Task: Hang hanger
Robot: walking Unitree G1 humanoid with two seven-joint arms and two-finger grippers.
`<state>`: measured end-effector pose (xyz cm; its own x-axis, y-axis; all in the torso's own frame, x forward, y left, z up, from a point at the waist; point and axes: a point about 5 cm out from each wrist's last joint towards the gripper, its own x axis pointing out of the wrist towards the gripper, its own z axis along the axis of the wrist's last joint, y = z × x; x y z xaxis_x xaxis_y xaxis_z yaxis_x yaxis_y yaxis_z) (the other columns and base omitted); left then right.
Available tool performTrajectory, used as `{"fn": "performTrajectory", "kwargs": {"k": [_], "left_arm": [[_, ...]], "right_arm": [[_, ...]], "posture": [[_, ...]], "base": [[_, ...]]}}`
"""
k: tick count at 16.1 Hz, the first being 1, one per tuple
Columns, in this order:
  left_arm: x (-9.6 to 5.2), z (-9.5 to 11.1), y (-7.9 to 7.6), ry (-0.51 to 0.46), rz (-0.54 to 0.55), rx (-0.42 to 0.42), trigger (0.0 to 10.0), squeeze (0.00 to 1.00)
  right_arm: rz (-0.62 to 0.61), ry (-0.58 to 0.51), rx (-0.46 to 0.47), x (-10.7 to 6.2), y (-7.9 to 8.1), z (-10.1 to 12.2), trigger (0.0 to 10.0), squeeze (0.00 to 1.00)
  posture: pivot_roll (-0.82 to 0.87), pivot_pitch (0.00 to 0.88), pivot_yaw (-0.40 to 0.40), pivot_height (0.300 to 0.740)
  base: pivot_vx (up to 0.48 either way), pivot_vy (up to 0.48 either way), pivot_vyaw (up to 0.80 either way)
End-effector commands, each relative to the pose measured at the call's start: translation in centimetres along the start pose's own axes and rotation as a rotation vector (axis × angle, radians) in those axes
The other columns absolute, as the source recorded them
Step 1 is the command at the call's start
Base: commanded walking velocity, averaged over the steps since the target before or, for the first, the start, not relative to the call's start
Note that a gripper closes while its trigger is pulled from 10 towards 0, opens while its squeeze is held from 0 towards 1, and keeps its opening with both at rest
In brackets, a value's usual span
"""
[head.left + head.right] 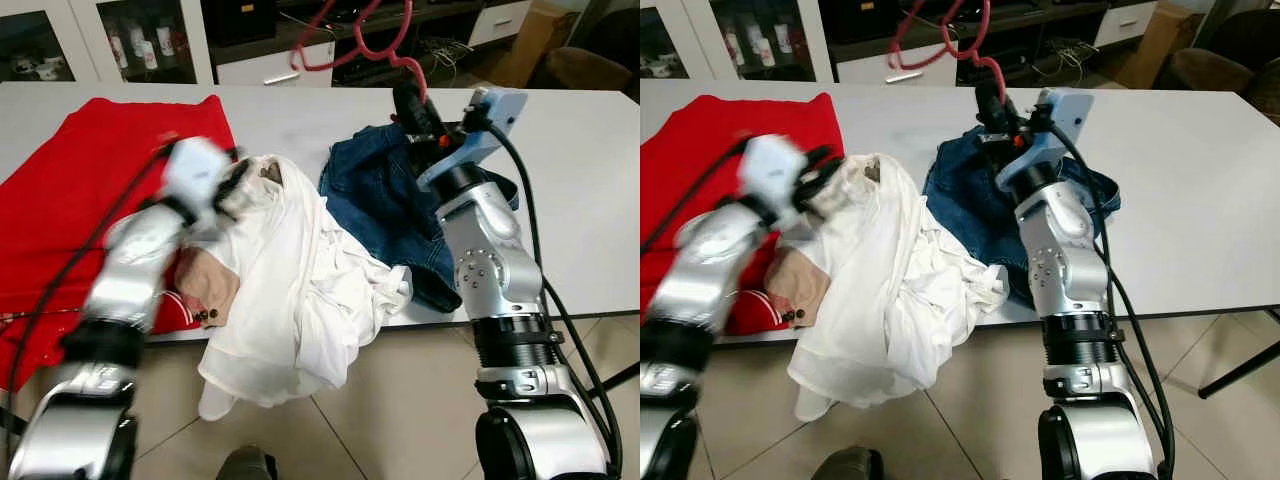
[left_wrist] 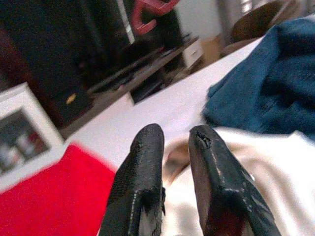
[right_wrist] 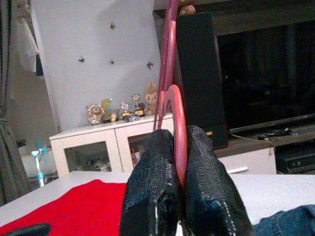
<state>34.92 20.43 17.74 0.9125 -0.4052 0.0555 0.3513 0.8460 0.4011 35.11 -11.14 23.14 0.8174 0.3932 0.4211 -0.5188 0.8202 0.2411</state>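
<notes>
Beside jeans [image 1: 385,200], white shirt [image 1: 300,290]

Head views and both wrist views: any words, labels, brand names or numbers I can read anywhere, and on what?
None readable.
Items in the glass-door cabinet: any labels too small and blurred.
Red garment, white garment, jeans, pink hanger: no print visible.

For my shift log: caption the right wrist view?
Right tool shut on the red hanger, held above the table.
</notes>
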Motion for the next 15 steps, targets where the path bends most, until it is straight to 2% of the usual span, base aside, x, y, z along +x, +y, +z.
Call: {"fn": "performTrajectory", "kwargs": {"k": [1,2,4,5,6,8,9,10,11,13,15], "left_arm": [[-0.6,-0.1,1.0,-0.001,0.037,-0.022,10.0,1.0],[-1.5,-0.3,1.8,-0.009,0.061,-0.044,10.0,1.0],[-3.4,-0.3,3.0,0.012,0.07,-0.013,10.0,1.0],[-3.7,-0.3,3.3,0.02,0.077,-0.003,10.0,1.0],[-4.8,-0.5,4.2,0.042,0.091,0.018,10.0,1.0],[-6.0,-0.8,5.0,0.074,0.095,0.056,10.0,1.0],[-7.6,-1.1,5.8,0.135,0.073,0.117,10.0,1.0],[-9.1,-1.3,6.2,0.202,0.029,0.179,10.0,0.58],[-10.3,-1.3,6.7,0.243,0.006,0.216,10.0,0.0],[-12.4,-0.7,7.5,0.3,-0.043,0.236,10.0,0.0],[-14.1,-0.3,7.7,0.354,-0.115,0.212,10.0,0.0]], "right_arm": [[0.014,-0.019,0.003,0.4,0.2,0.6,10.0,0.0],[0.016,-0.018,0.004,0.4,0.2,0.6,10.0,0.0],[0.028,-0.016,0.009,0.6,0.4,0.5,10.0,0.0],[0.031,-0.015,0.009,0.6,0.5,0.5,10.0,0.0],[0.038,-0.013,0.01,0.7,0.6,0.5,10.0,0.0],[0.047,-0.01,0.011,0.6,0.6,0.5,10.0,0.0],[0.058,-0.004,0.012,0.5,0.7,0.5,10.0,0.0],[0.07,0.002,0.014,0.5,0.7,0.4,10.0,0.0],[0.079,0.007,0.016,0.4,0.8,0.4,10.0,0.0],[0.094,0.015,0.02,0.4,1.0,0.2,10.0,0.0],[0.1,0.024,0.025,0.3,1.1,0.0,10.0,0.0]], "posture": [[0.12,0.0,-0.028,0.74],[0.12,0.0,-0.029,0.74],[0.13,0.0,-0.036,0.74],[0.13,0.0,-0.037,0.74],[0.13,0.0,-0.042,0.74],[0.13,0.0,-0.045,0.74],[0.13,0.0,-0.049,0.74],[0.13,0.0,-0.052,0.74],[0.13,0.0,-0.052,0.74],[0.14,0.0,-0.055,0.74],[0.14,0.001,-0.056,0.74]], "base": [[0.0,0.0,0.0],[0.0,0.0,0.0],[0.0,0.0,0.0],[0.0,0.0,0.0],[0.0,0.0,0.0],[0.0,0.0,0.0],[0.0,0.0,0.0],[0.0,0.0,0.0],[0.0,0.0,0.0],[0.0,0.0,0.0],[0.0,0.0,0.0]]}}
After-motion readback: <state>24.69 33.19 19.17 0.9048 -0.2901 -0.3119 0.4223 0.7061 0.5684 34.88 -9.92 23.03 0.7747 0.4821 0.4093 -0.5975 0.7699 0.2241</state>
